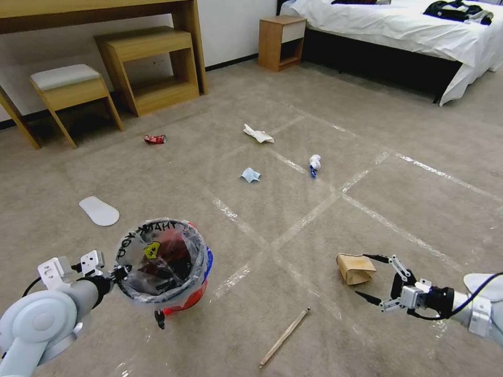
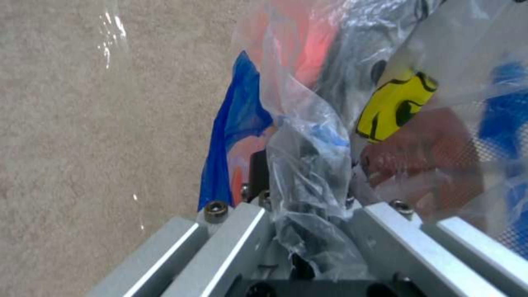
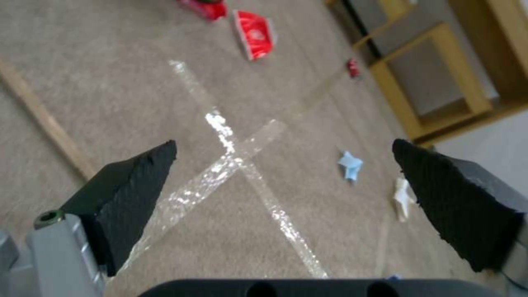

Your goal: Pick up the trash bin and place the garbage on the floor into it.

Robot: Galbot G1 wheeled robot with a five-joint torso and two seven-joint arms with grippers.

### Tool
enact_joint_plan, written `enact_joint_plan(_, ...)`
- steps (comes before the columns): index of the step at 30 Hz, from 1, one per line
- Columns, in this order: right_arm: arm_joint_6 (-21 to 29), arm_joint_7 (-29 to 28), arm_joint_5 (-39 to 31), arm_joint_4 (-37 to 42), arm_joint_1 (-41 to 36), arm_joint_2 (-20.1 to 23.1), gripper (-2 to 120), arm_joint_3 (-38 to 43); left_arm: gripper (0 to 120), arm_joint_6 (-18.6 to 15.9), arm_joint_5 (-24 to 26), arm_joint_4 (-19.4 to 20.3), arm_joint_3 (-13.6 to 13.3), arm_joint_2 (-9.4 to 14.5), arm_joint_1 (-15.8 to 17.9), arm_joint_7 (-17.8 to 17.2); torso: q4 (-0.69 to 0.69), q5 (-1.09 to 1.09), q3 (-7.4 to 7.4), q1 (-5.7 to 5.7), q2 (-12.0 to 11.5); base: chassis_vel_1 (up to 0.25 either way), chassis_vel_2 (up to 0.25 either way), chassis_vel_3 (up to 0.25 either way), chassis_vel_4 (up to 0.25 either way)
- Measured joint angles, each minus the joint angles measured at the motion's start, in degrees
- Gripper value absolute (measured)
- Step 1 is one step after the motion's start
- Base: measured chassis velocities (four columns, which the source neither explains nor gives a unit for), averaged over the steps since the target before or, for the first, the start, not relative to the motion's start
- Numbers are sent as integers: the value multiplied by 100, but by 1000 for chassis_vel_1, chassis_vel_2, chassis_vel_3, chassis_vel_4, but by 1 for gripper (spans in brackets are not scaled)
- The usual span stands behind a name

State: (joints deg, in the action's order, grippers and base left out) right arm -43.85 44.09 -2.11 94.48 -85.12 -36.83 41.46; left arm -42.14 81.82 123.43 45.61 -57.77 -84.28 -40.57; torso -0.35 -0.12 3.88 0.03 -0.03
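The trash bin [image 1: 181,293], red with a blue rim and a clear printed liner, hangs above the floor [image 1: 293,209]. My left gripper [image 1: 118,275] is shut on its lined rim [image 2: 242,123], and plastic bunches between the fingers [image 2: 258,222]. My right gripper [image 1: 367,277] is open low over the carpet, with the crumpled brown bag [image 1: 355,268] on the floor below it. Garbage lies around: a wooden stick [image 1: 284,336], blue mask [image 1: 250,175], white paper [image 1: 258,134], white-blue wad [image 1: 314,162] and crushed red can [image 1: 155,139]. A red wrapper [image 3: 254,33] lies beyond the open right gripper [image 3: 284,144].
A white slipper [image 1: 98,210] lies left of the bin and another [image 1: 482,285] by my right arm. A desk, stool [image 1: 68,84] and low shelf [image 1: 152,63] line the far left wall. A nightstand [image 1: 281,42] and bed [image 1: 398,31] stand far right. Tape lines cross the carpet.
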Motion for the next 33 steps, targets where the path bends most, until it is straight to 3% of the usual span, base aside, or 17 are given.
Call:
enact_joint_plan(8,97,27,55,-51,501,715,100,-804,0,0,-197,-16,-40,-280,-6,39,0,0,0,0,0,0,0,0,0)
enact_joint_plan(14,157,59,55,-101,1185,923,100,-1550,0,0,-320,-3,42,-429,-87,91,-1,0,0,0,0,0,0,0,0)
enact_joint_plan(21,154,204,74,-423,2476,721,100,-2844,0,0,-459,5,97,-615,-157,97,0,0,0,0,0,0,0,0,0)
enact_joint_plan(24,97,385,63,-810,3276,444,100,-3778,0,0,-572,34,161,-745,-244,106,0,0,0,0,0,0,0,0,0)
enact_joint_plan(33,-195,654,1,-1400,3842,53,100,-4395,0,0,-755,34,235,-928,-339,169,1,0,0,0,0,0,0,0,0)
